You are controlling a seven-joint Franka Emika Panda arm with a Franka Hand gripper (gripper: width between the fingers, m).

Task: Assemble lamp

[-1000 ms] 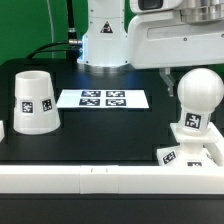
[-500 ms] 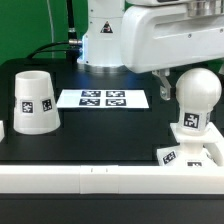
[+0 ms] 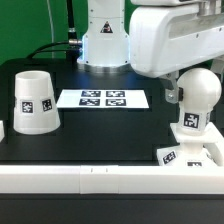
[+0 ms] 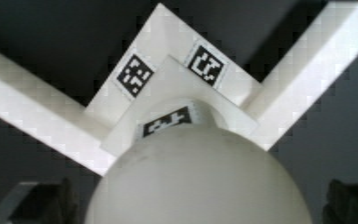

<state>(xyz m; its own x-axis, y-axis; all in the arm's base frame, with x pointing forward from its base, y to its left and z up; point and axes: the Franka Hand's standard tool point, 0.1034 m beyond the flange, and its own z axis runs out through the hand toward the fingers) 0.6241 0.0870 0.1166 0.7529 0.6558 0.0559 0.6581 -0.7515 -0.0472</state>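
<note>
The white bulb (image 3: 198, 98) stands upright on the low square base (image 3: 190, 153) at the exterior view's front right. The tapered shade (image 3: 34, 101) stands alone at the left. My gripper (image 3: 178, 88) hangs at the bulb's round head, mostly hidden under the arm's white body. In the wrist view the bulb's head (image 4: 194, 175) fills the space between my two dark fingers (image 4: 44, 200), with a gap on each side. The gripper (image 4: 194, 205) is open. The tagged base (image 4: 167, 68) shows beyond the bulb.
The marker board (image 3: 102, 98) lies flat on the black table between the shade and the bulb. A long white rail (image 3: 90, 180) runs along the table's front edge, just in front of the base. The robot's pedestal (image 3: 104, 45) stands behind.
The arm has turned the gripper at the bulb's head. The bulb, base and shade have not moved.
</note>
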